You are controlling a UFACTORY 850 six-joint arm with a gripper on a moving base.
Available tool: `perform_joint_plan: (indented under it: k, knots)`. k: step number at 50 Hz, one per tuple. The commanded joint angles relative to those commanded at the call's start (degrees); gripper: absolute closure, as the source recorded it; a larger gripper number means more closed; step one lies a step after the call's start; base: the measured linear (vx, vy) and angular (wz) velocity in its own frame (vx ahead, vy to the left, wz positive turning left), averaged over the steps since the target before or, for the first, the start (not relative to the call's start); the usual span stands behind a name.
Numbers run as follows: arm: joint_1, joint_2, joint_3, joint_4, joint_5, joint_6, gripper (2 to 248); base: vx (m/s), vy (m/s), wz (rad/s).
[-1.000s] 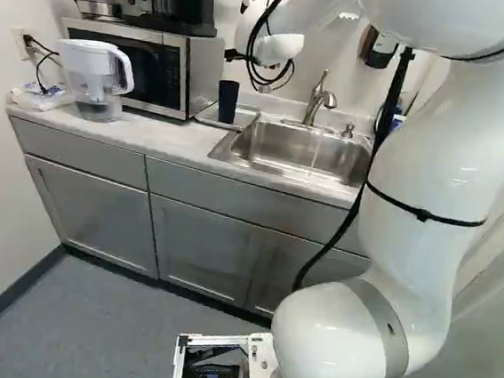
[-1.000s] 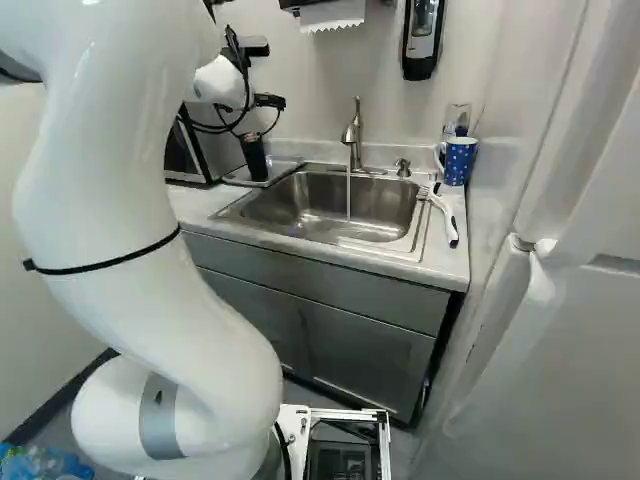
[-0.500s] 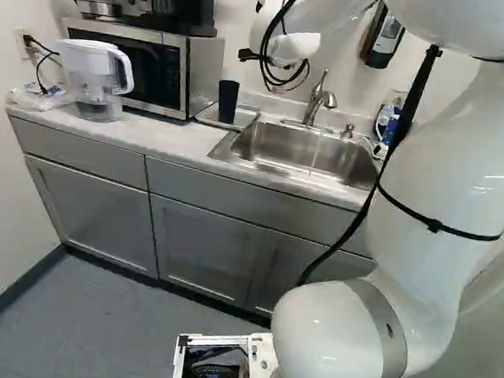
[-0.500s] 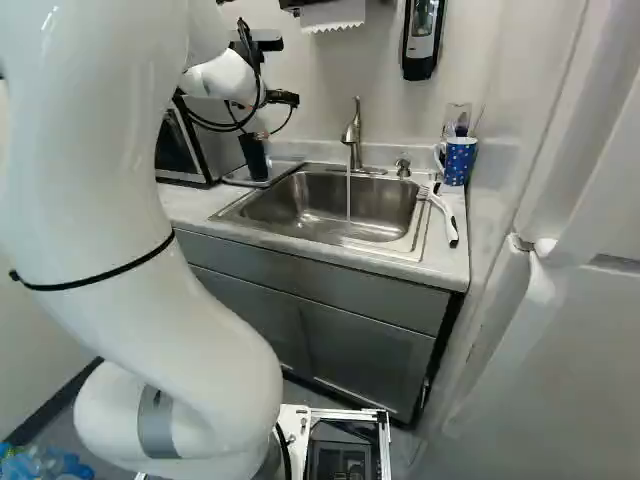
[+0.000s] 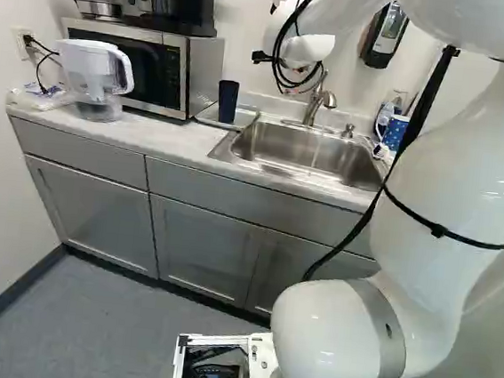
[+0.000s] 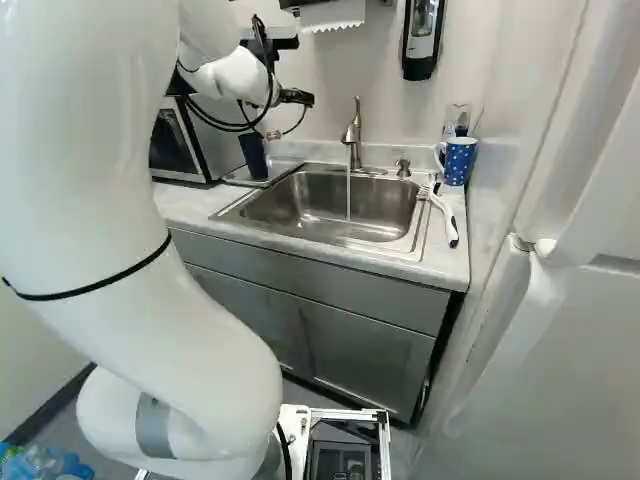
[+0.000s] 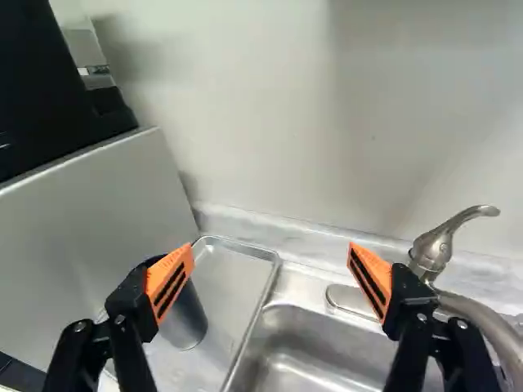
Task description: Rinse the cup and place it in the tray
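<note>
Cabinets (image 5: 203, 238) run along the wall under a worktop (image 5: 154, 135). Arm (image 5: 434, 198) stands in front, right of the middle of the left base view, reaching up and over toward the wall. Metal sink (image 6: 325, 205) is set into the worktop. Microwave (image 5: 156, 68) is left of the tray in the left base view, dark coffee maker (image 5: 175, 12) on top of it. Water pitcher (image 5: 91, 75), white and clear, stands on the worktop in front of the microwave.

Metal tray (image 7: 229, 282) sits between microwave and sink. Black soap dispenser (image 6: 422, 38) is on the wall, right of the faucet in the right base view.

Gripper (image 6: 297, 98) is open, fingers wide apart, nothing gripped. In the wrist view, the orange pad (image 7: 170, 282) nearer the microwave overlaps the cup; can't tell if they touch. The other finger shows in front of the area near the faucet (image 6: 352, 135), behind the sink. Water (image 6: 348, 197) runs from the spout in a thin stream.

Cup (image 5: 227, 102), dark blue, is upright in the tray. Blue mug with white dots (image 6: 458, 162) stands on the worktop at the sink's far side from the tray. Brush (image 6: 445, 215), white and black, lies near the mug, head at the sink's rim. Small pump (image 6: 403, 167) stands behind the sink, between faucet and mug.
</note>
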State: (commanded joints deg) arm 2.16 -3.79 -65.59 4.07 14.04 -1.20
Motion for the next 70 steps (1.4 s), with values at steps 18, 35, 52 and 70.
perform_joint_plan:
  k: [18,35,52,70]
  knots:
    - [-2.8,0.0,0.0,0.0,0.0,0.0,3,0.000,0.000,0.000]
    - [-5.5,0.0,-0.4,0.0,0.0,0.0,3,0.000,0.000,0.000]
    - [-8.1,-0.9,-3.2,0.0,0.0,0.0,3,0.000,0.000,0.000]
    - [-8.5,-5.2,-9.8,0.0,-2.0,0.0,3,0.000,0.000,0.000]
